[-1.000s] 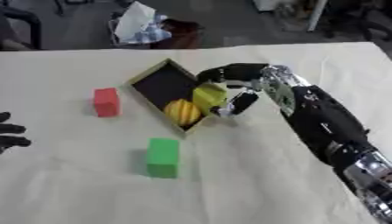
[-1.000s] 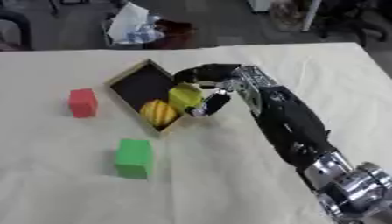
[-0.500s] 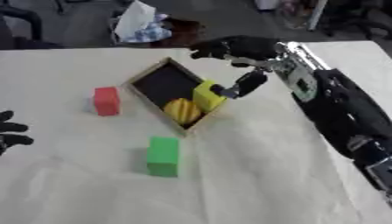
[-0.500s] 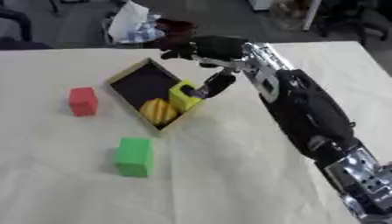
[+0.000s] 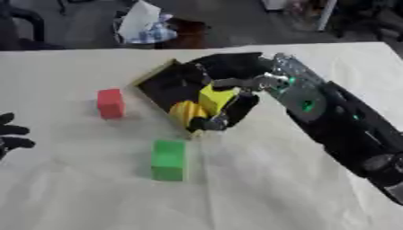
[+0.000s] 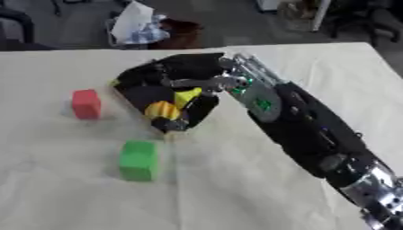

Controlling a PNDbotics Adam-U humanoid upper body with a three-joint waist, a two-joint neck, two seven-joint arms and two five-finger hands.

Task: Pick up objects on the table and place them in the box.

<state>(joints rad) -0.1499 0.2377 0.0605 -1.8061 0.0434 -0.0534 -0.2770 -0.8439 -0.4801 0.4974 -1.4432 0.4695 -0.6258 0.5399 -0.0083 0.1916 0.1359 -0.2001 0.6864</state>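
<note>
A wooden box [image 5: 152, 77] with a dark inside lies askew at the table's middle. A yellow block [image 5: 214, 98] and a yellow-orange rounded object [image 5: 186, 112] lie in its near end. My right hand [image 5: 232, 67] hovers open over the box, fingers spread across it and the thumb [image 5: 237, 109] hanging down in front of the yellow block. A red block [image 5: 110, 103] stands on the cloth left of the box. Below the box stands a green block [image 5: 168, 154]. My left hand [image 5: 8, 135] hovers open at the left edge.
The table is covered with a cream cloth [image 5: 260, 188]. Beyond its far edge stands a dark bin with a white bag [image 5: 144, 23]. My right forearm [image 5: 346, 130] crosses the right side of the table.
My right hand, open beside the yellow block half a second ago, has moved up and to the left over the box. The yellow block lies in the box. Red and green blocks have not moved.
</note>
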